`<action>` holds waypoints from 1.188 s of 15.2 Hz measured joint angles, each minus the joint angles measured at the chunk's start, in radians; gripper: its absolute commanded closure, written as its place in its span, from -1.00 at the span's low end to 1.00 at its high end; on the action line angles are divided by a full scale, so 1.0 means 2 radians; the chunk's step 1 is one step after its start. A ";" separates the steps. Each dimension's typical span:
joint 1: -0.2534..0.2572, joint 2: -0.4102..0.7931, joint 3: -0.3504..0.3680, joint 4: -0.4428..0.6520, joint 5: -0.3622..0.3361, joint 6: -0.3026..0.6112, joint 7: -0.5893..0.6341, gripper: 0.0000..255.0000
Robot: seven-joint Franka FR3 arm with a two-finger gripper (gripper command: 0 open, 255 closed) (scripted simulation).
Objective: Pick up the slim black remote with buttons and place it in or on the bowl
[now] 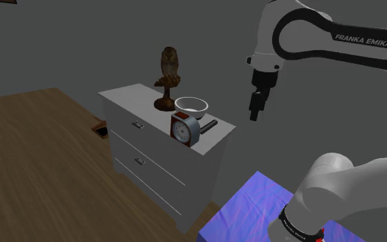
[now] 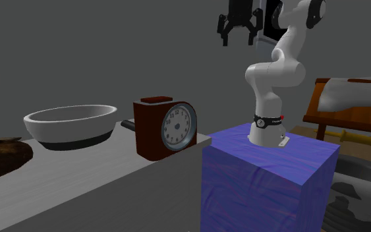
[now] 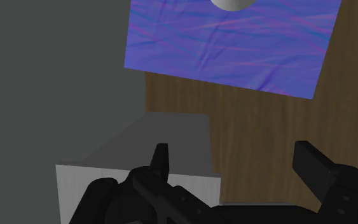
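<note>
At the middle of the shoulder view, a white dresser (image 1: pixel 159 141) carries a brown owl figurine (image 1: pixel 170 69), a white bowl (image 1: pixel 191 105), a red-cased clock (image 1: pixel 183 130) and the slim black remote (image 1: pixel 209 126). The remote lies flat near the dresser's right edge, just beside the clock and just below the bowl in the frame. To the upper right, the black gripper (image 1: pixel 255 115) hangs in the air, well apart from the remote, its fingers (image 3: pixel 161 159) spread wide with nothing between them; the blue stand (image 1: pixel 243 206) sits at lower right.
</note>
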 measured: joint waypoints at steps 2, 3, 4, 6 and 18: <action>0.002 -0.001 -0.006 -0.007 -0.005 0.007 -0.011 -1.00; 0.004 0.000 -0.015 -0.013 -0.012 0.016 -0.030 -1.00; 0.007 0.006 -0.026 -0.017 -0.020 0.030 -0.051 -1.00; 0.012 0.015 -0.052 -0.029 -0.039 0.058 -0.101 -1.00; 0.063 0.151 -0.203 -0.040 -0.102 0.257 -0.401 -1.00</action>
